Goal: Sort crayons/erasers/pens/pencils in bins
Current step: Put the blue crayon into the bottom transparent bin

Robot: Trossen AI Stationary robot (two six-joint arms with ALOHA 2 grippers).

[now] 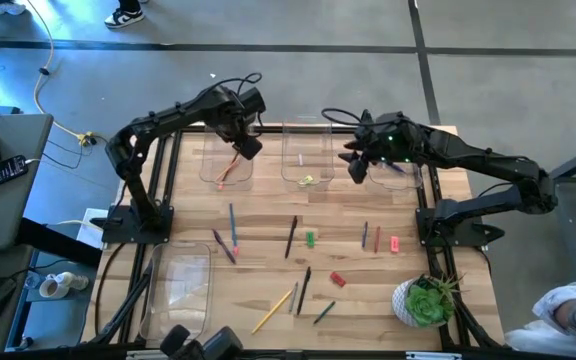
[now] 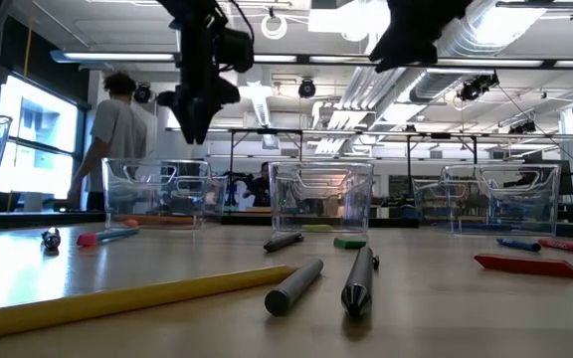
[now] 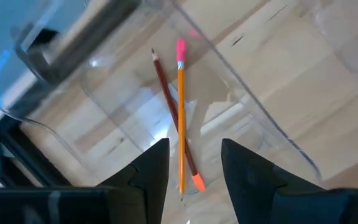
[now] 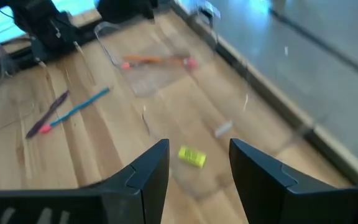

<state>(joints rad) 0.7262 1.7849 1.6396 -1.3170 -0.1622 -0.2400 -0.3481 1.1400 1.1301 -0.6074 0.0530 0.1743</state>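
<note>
My left gripper hangs open and empty above the far-left clear bin. In the left wrist view its fingers frame an orange pencil with a pink tip and a dark red pencil, lying crossed on the bin's floor. My right gripper is open and empty above the right side of the far middle bin. A yellow eraser lies on that bin's floor, below the fingers. Pens, pencils, crayons and erasers lie loose on the wooden table.
A third clear bin stands at the far right and a longer one at the near left. Loose items include a blue pencil, a black pen, a green eraser and a yellow pencil. A potted plant stands near right.
</note>
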